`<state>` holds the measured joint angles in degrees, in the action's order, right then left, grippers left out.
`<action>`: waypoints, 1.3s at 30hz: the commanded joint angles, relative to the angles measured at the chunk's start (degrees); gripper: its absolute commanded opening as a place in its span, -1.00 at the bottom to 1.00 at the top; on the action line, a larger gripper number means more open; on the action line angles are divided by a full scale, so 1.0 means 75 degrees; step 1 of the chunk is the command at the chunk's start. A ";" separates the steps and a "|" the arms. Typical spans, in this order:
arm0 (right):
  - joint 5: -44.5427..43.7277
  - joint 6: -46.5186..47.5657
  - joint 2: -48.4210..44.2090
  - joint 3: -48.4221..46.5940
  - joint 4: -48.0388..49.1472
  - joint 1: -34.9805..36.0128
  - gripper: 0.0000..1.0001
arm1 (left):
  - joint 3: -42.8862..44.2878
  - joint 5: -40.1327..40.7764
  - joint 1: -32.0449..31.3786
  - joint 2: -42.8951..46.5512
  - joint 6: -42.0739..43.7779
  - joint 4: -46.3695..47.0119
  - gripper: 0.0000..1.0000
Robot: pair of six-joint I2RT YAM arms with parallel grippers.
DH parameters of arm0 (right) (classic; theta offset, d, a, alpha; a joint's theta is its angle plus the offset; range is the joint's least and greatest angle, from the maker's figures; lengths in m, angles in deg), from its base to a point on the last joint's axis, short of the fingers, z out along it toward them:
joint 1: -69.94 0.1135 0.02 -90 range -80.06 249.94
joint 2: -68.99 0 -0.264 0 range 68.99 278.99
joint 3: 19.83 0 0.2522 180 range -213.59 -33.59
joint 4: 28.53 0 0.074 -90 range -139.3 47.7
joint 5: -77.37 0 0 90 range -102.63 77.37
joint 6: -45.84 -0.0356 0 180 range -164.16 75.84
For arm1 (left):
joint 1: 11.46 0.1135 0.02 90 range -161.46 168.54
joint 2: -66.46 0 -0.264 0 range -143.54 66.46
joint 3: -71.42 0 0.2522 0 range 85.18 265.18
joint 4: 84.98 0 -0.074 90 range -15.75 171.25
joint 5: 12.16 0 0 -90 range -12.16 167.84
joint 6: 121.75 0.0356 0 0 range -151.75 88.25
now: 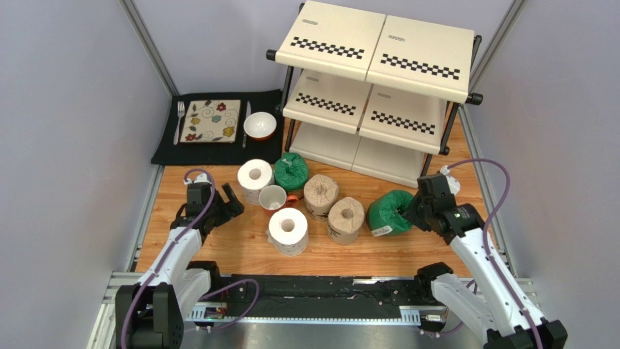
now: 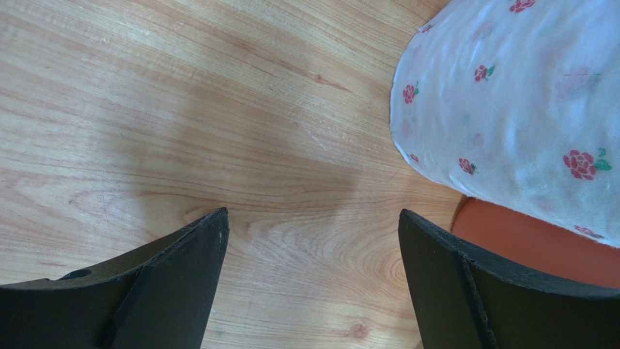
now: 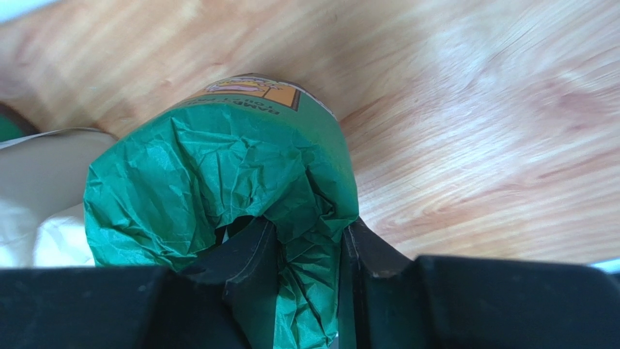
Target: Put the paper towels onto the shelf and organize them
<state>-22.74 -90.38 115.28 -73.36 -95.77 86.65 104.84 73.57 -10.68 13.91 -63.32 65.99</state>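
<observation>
r grip [image 3: 302, 251] pinches green roll [image 3: 218, 160], l grip [image 2: 313, 240] wide

Top view: bright, even, diffuse light from above, with short soft shadows under the tiers of the shelf [image 1: 331, 47] and beside the paper towels [image 1: 346, 218], and sharp focus throughout. Left wrist view: well lit, a broad soft-edged shadow across the wooden table [image 2: 182, 87] ahead of the left gripper [image 2: 311, 225], whose near-black fingers show little detail. Right wrist view: crisp creases on the green-wrapped roll [image 3: 218, 167], pale glare on the table at upper right, softer focus toward the far edge.
</observation>
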 commanded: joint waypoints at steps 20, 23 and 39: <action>0.3996 0.2997 0.1304 -0.6378 0.0239 0.0712 -0.66 | 0.0343 -0.0028 0.0014 0.0070 0.0120 -0.0390 0.90; 0.3810 0.3162 0.2030 -0.8064 0.0110 0.0865 -0.65 | 0.0332 -0.0040 0.0014 0.0105 0.0061 -0.0413 0.91; 0.0919 0.3806 0.5899 -1.4291 -0.0183 0.0480 -0.63 | 0.0472 0.0218 0.0025 0.0398 0.0272 -0.0847 0.89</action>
<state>-5.95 -64.11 156.37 -178.08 -101.15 92.18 105.54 74.05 -10.68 15.46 -62.71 61.46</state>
